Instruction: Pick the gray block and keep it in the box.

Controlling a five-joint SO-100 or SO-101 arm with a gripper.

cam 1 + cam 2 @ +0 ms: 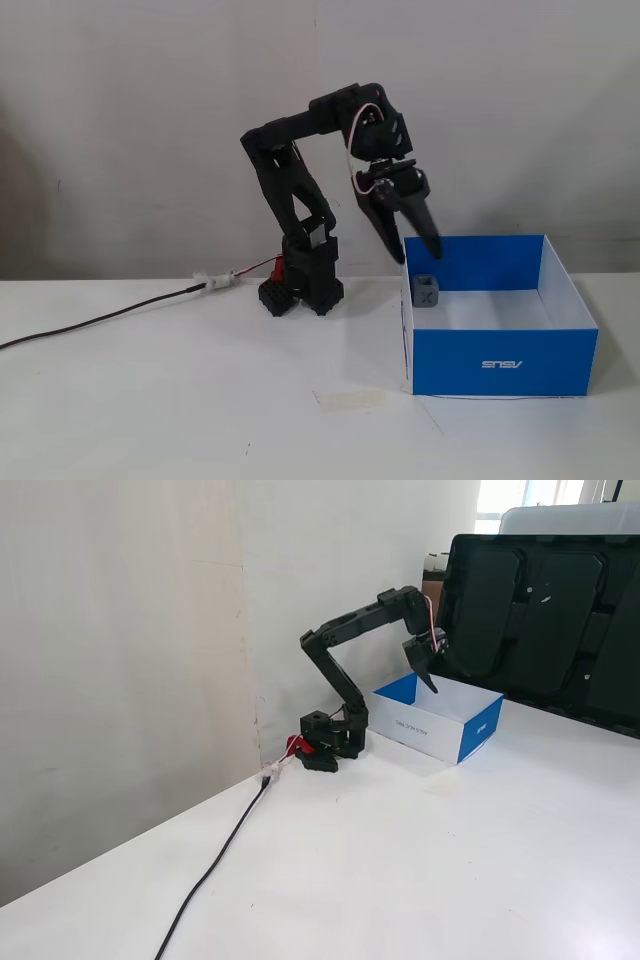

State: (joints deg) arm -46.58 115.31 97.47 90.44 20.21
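The gray block (pixel 426 291) rests inside the blue box (pixel 460 360), on its white floor in the left rear corner as a fixed view shows it. My gripper (pixel 417 256) hangs just above that corner, jaws spread and empty, tips pointing down and not touching the block. In the other fixed view the gripper (pixel 428 675) is over the near left part of the box (pixel 482 735); the box wall hides the block there.
The arm's base (pixel 310 280) stands left of the box, with a black cable (pixel 100 320) running off left. A strip of tape (pixel 348 399) lies on the table in front. A large dark panel (pixel 540 610) stands behind the box.
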